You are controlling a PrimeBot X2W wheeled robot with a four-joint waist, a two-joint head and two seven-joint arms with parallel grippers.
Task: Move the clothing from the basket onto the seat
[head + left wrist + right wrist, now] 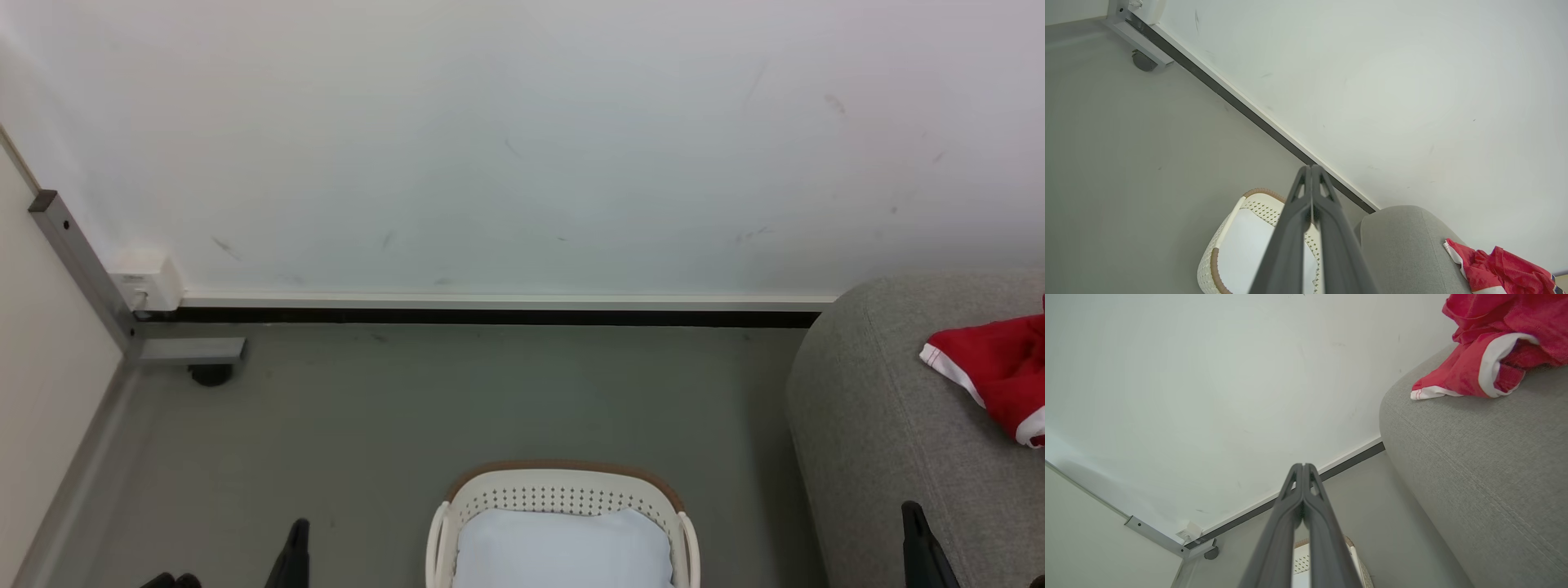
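While both arms sit low at the bottom of the head view, the red clothing [998,367] lies crumpled on top of the grey seat [882,425], out at 3 o'clock, its white-trimmed edge turned toward the seat's rounded end. The basket [563,482] stands on the grey floor [490,392] at 6 o'clock, near the seat but apart from it, with a flat white pad [563,547] lying inside.

The left gripper [1311,168] has its 2 dark fingers pressed together to the tips, with nothing between them. In its wrist view the basket sits at 7 o'clock behind the fingers. The right gripper [1303,465] is closed and empty too. From its wrist the seat fills 3 to 5 o'clock and the clothing sits at 2 o'clock.

Behind everything is a scuffed white wall [522,147]. A small white socket box [147,282] sits at 9 o'clock, beside a grey metal rail [77,261] with a dark castor [211,374] under it.
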